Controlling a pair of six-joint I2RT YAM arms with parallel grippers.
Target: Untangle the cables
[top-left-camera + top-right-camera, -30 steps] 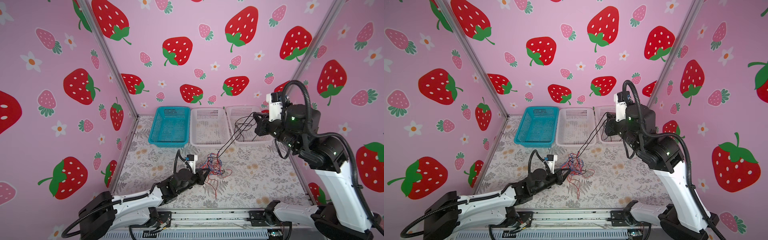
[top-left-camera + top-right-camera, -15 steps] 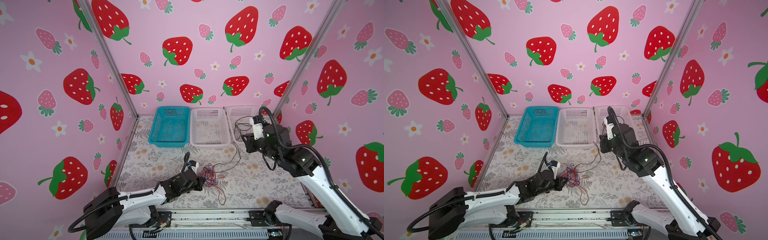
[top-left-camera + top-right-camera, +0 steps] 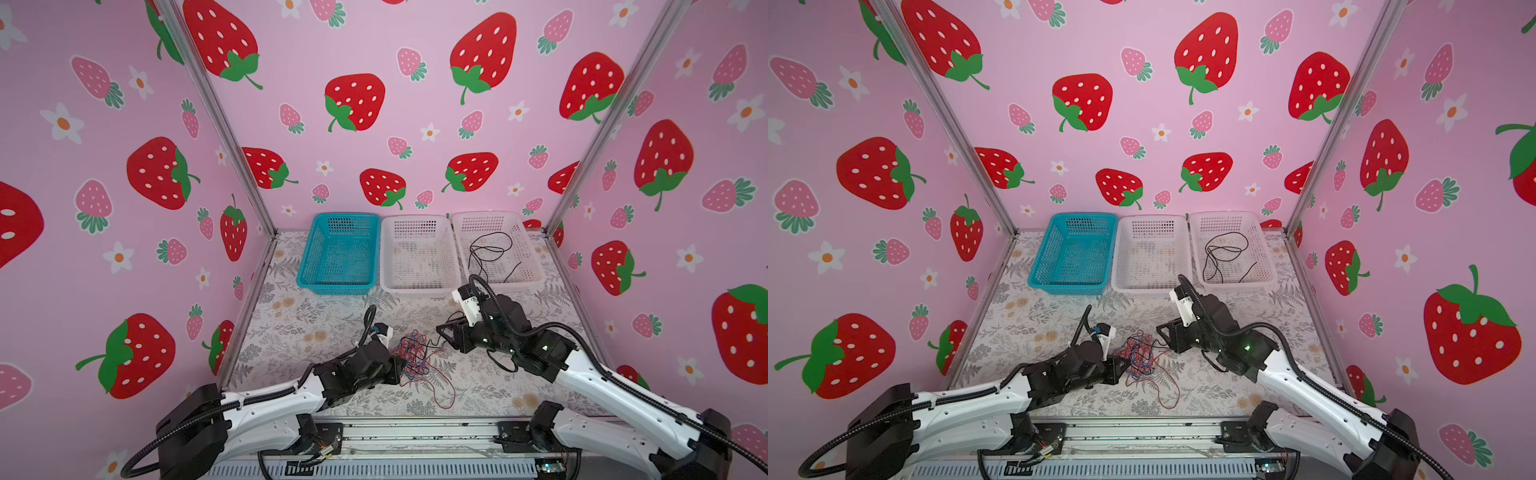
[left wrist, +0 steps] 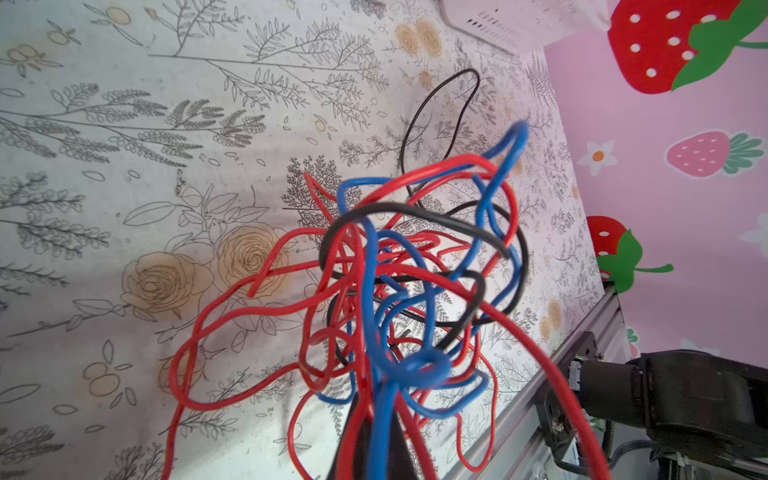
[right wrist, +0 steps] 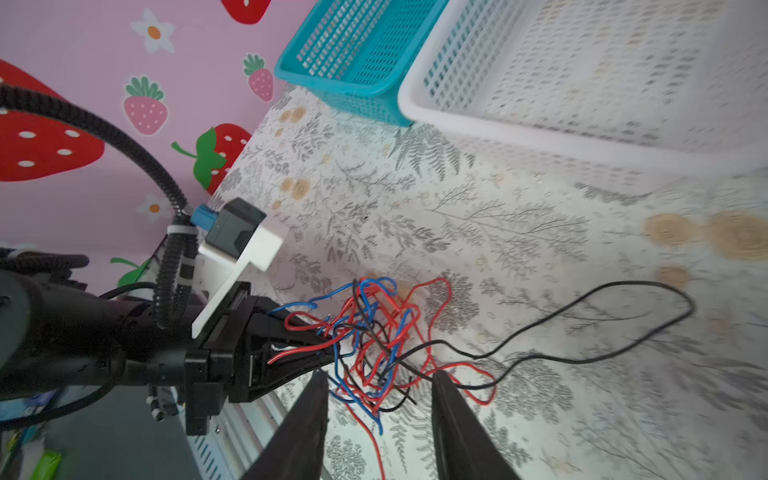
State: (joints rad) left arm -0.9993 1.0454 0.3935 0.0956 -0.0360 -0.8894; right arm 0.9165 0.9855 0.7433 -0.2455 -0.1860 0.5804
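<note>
your right end effector [image 5: 380,373]: spread, back at the red-blue-black cable tangle [image 3: 413,353]; thin black cable [image 3: 489,248] now in white mesh basket [image 3: 536,266] beyond it. left end effector [image 3: 398,368]: pinching tangle. one freed.

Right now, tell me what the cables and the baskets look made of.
The cables look like thin wire in smooth, slightly glossy plastic or rubber insulation: they hold springy loops. The blue basket and the white baskets seem rigid moulded plastic, matt, with perforated grid walls.
</note>
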